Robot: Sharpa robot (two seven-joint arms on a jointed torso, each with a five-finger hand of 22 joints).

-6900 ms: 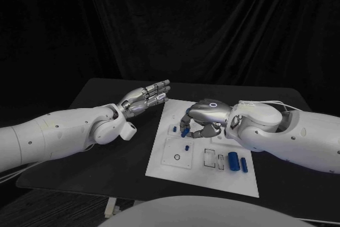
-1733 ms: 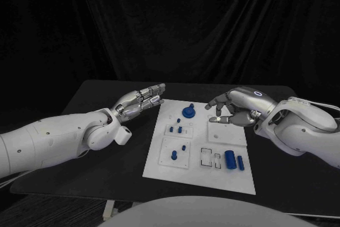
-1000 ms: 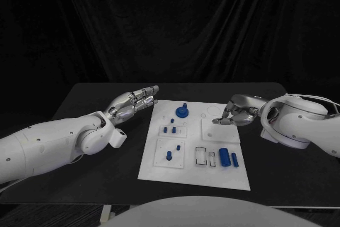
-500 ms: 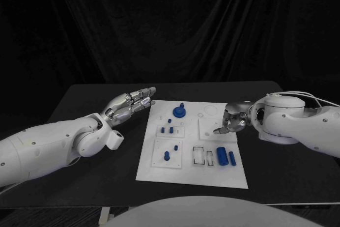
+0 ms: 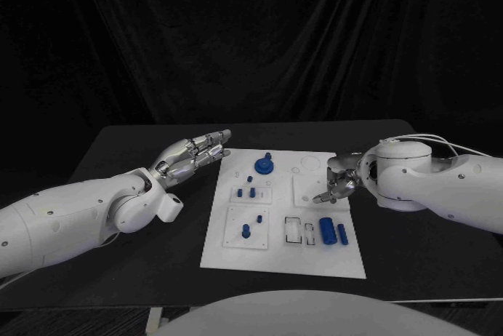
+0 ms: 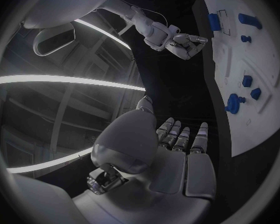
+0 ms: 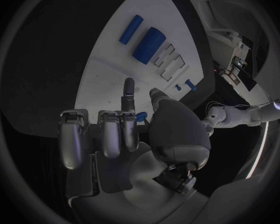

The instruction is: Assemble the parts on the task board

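Hovering at task board (image 5: 283,256) right edge, right hand (image 5: 341,182) fingers curled together; left hand (image 5: 194,155) fingers apart off left edge.

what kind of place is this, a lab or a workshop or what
Most likely a robotics lab or test cell: a black table backed by black curtains, a white task board carrying small blue parts, and overhead strip lights in the left wrist view.

We see two arms in smooth white rounded shells, dotted with small dark screw holes, each ending in a silver metallic robot hand: the left robot hand (image 5: 195,153) with segmented fingers, the right robot hand (image 5: 341,180) with dark joints between its plates. Thin pale cables (image 5: 440,141) loop over the right forearm's bulbous casing.
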